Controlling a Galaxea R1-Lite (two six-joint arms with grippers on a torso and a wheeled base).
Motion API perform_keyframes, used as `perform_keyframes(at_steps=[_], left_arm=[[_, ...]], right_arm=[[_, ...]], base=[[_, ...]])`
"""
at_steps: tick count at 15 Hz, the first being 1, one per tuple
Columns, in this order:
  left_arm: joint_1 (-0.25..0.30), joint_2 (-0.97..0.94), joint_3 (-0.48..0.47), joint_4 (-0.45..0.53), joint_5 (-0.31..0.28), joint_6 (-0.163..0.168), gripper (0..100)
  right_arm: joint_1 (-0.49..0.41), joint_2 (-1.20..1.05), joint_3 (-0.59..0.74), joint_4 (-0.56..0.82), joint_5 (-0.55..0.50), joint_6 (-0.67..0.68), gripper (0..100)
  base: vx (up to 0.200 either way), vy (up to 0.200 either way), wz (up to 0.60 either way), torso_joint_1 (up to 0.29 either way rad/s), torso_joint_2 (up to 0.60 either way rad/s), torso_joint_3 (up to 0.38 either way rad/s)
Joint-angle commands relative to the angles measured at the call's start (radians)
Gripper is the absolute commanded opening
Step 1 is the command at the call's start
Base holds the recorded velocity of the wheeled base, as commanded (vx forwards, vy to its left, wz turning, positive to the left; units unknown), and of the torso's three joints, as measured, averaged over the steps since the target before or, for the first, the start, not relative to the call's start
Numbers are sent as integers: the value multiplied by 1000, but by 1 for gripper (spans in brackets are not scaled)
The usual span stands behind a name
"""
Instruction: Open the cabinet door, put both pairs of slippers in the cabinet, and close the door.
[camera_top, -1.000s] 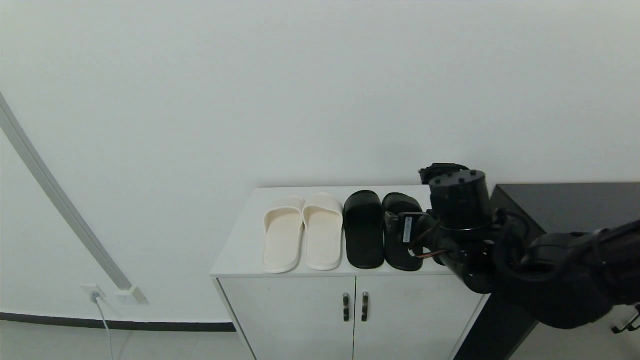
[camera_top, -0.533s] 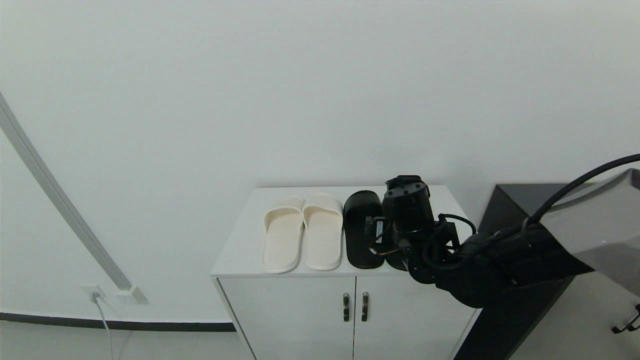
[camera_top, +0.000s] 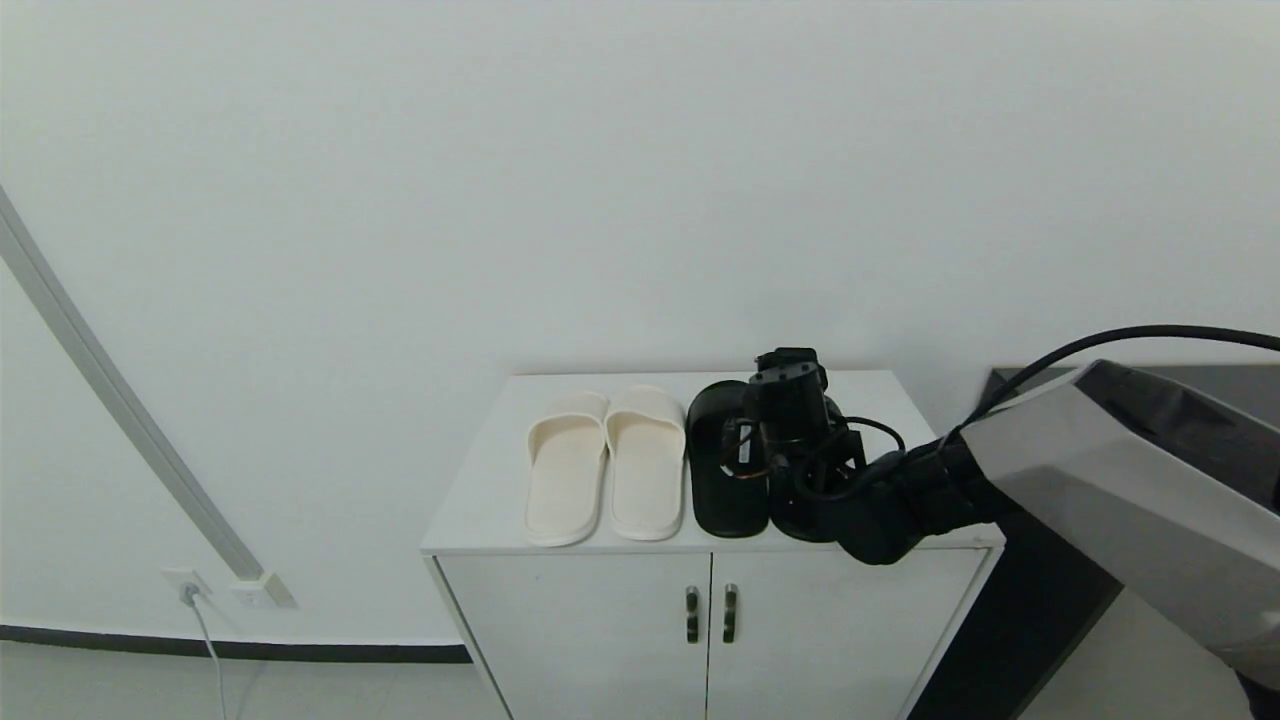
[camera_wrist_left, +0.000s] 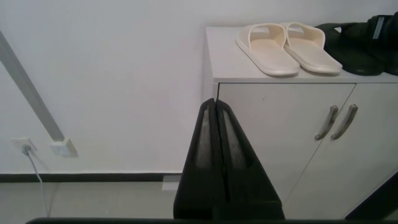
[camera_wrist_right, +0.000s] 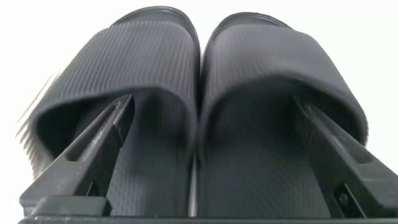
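1. Wall: plain white. A grey rail runs diagonally down its left part to a socket with a cable plugged in, just above the floor.
2. Cabinet: white, set against the wall. Both doors are shut. Two dark upright handles sit side by side at the centre seam. The flat top carries both pairs of slippers.
3. Black counter: stands directly to the right of the cabinet, touching or just beside it.
4. Right arm: extends from the right, over the right part of the cabinet top, and covers much of the right-hand black slipper.
5. White pair: lies on the left half of the cabinet top, the two slippers side by side and touching, toes toward the wall.
6. Black pair: lies just right of the white pair, side by side, toes toward the wall.
7. Right gripper: positioned at the black pair. Its jaws are spread wide; one jaw lies inside each slipper under the strap, near the outer edge. Nothing is clamped.
8. Left gripper: held low, in front of the cabinet's left corner and apart from it. Its jaws are pressed together with nothing between them.
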Motion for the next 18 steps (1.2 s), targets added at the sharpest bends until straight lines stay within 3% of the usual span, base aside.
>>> perform_keyframes(at_steps=[1,4,5,13,16,18], left_arm=[[0,1,0,0,1,-1,0],[0,1,0,0,1,-1,0],[0,1,0,0,1,-1,0],[0,1,0,0,1,-2,0],[0,1,0,0,1,-2,0],[0,1,0,0,1,-2,0]], right_arm=[[-11,53,-58,0,2,-2,100],[-19,79,-95,-2,-1,-24,100],[-19,79,-95,-5,-1,-24,0],[-19,59,-69,-40,-4,-67,0],[-14,-97,65,-89,11,-131,0],[12,-241,209,-117,83,-157,0]], base=[[0,0,0,0,0,0],[0,0,0,0,0,0],[0,0,0,0,0,0],[0,0,0,0,0,0],[0,0,0,0,0,0],[0,0,0,0,0,0]])
